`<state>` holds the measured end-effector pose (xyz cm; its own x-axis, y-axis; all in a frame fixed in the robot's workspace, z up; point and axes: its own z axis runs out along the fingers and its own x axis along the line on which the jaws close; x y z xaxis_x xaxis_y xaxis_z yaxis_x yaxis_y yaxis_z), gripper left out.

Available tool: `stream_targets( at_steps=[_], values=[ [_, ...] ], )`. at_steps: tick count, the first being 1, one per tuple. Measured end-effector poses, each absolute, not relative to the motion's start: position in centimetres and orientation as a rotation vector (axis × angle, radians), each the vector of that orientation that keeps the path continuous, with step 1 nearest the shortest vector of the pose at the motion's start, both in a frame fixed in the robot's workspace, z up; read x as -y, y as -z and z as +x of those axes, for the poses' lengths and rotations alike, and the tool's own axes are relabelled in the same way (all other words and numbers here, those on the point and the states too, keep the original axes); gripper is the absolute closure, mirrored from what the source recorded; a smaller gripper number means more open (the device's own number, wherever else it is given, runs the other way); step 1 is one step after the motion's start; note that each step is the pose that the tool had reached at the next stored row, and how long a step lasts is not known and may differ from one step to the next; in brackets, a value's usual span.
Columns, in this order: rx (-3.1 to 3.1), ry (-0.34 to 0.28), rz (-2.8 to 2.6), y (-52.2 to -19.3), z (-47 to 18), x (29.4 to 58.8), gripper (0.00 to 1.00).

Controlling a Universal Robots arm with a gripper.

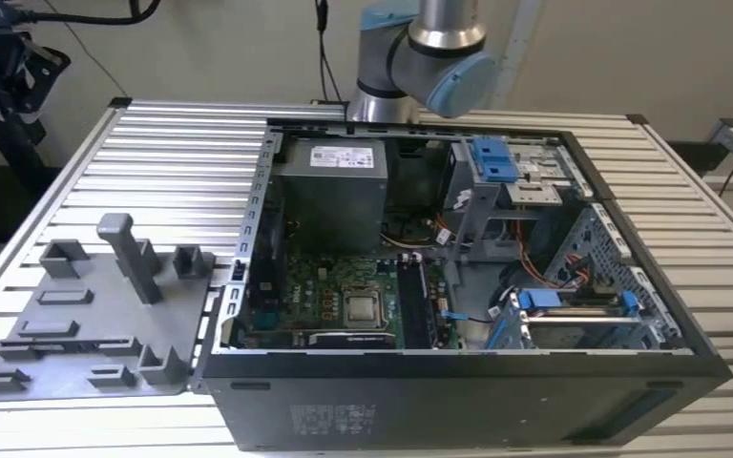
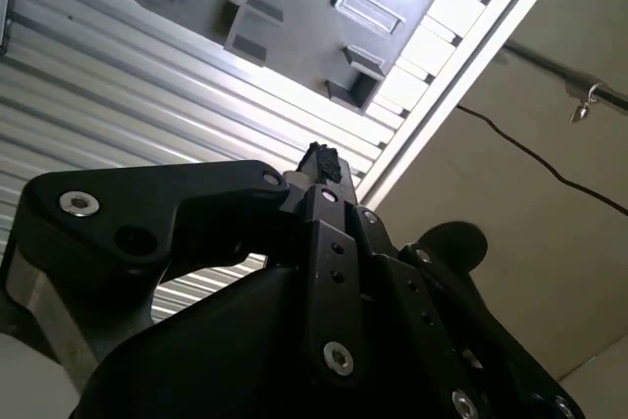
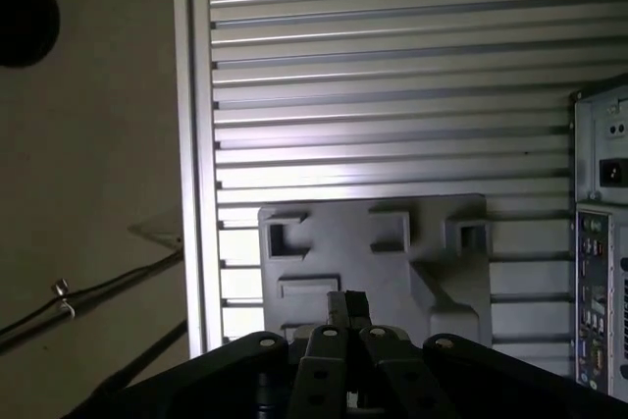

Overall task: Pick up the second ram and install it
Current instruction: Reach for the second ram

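I count one gripper (image 3: 346, 307), matte black links with silver bolts, its fingertips pressed together tip to tip. It hangs over one grey plastic tray (image 3: 392, 262) of blocky moulded pockets, which lies directly beneath it on one ribbed aluminium table (image 3: 392, 95). Off to the gripper's side sits one open black steel computer case (image 1: 469, 405); inside it, well apart from the gripper, I take the second ram (image 1: 424, 305) to be a long thin dark strip on edge in the green motherboard (image 1: 322, 286) beside one square shiny processor (image 1: 364, 308), though I cannot tell how many sticks stand there.
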<state>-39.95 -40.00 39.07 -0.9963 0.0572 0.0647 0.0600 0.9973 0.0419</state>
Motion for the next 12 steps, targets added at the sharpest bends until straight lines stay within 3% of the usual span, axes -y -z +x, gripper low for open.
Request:
stream_targets(
  at_steps=[12],
  values=[
    [3.076, 0.068, -0.090, -39.0, -40.1, 41.2, 0.89]
  ],
)
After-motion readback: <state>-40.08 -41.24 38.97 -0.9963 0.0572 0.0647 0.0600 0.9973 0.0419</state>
